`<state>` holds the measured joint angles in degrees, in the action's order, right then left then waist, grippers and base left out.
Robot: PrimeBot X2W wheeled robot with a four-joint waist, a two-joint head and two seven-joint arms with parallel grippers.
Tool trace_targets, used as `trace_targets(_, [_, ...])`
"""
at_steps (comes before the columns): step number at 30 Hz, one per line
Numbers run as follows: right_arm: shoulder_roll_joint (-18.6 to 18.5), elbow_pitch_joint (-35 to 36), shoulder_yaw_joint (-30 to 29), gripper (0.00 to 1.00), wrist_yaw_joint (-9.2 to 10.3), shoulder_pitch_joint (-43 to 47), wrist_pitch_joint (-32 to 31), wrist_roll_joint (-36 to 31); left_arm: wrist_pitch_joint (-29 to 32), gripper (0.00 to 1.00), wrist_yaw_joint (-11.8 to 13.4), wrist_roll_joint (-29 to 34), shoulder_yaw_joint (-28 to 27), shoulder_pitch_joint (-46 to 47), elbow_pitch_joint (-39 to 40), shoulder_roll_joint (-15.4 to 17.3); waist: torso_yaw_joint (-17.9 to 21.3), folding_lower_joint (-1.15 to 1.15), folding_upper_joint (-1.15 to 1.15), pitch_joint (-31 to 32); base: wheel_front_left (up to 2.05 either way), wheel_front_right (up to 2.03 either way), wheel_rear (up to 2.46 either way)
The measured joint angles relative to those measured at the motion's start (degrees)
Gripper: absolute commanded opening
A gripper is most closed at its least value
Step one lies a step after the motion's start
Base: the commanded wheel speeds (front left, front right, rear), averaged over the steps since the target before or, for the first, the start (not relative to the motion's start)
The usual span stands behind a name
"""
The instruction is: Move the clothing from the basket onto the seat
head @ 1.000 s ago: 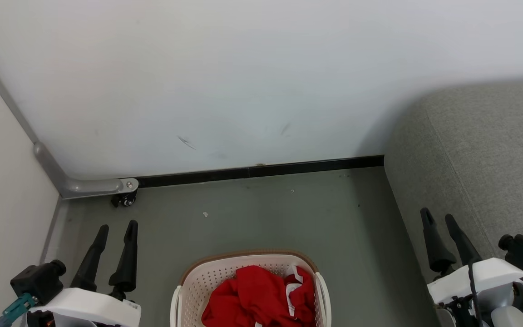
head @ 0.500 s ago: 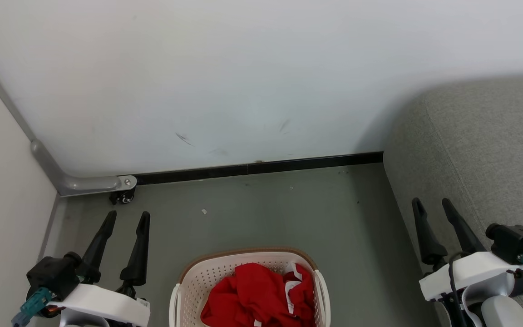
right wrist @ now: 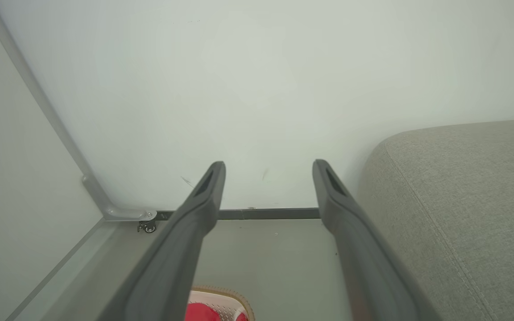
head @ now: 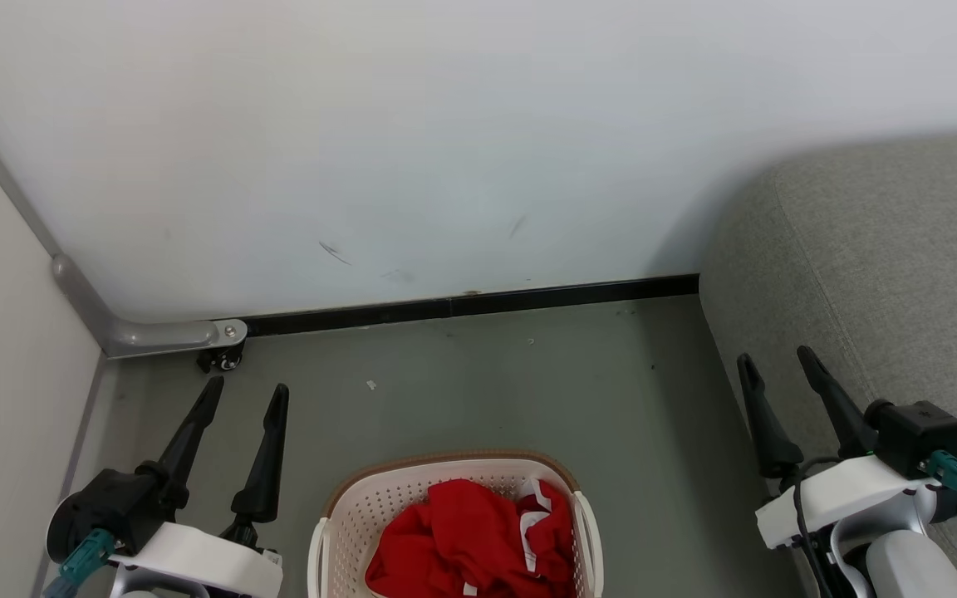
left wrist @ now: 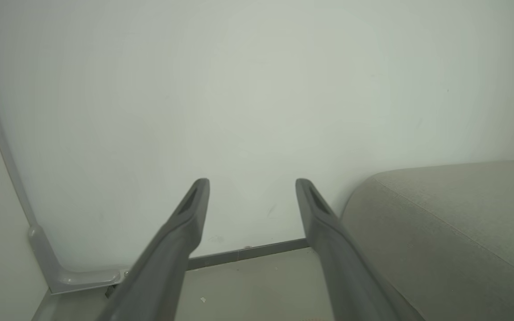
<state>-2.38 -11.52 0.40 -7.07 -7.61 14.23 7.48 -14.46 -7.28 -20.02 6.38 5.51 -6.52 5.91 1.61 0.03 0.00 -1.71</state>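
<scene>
Red clothing (head: 478, 540) unmoved in basket (head: 362, 505), left end effector (head: 247, 384) and right end effector (head: 773, 353) both spread, empty, edged inward, aimed toward wall (head: 445, 124).

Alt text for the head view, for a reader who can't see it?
Red clothing lies in a cream basket on the grey floor, between the robot's open, empty left hand and right hand. A grey seat stands at right.
</scene>
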Motion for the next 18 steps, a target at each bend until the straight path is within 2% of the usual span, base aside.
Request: trace_targets(18, [0.0, 0.11, 0.4, 1.0, 0.0, -0.01, 0.05, 0.0, 0.0, 1.0, 0.0, -0.03, 1.4, -0.01, -2.24, -0.26, -0.15, -0.01, 0.0, -0.42, 0.0, 0.0, 0.0])
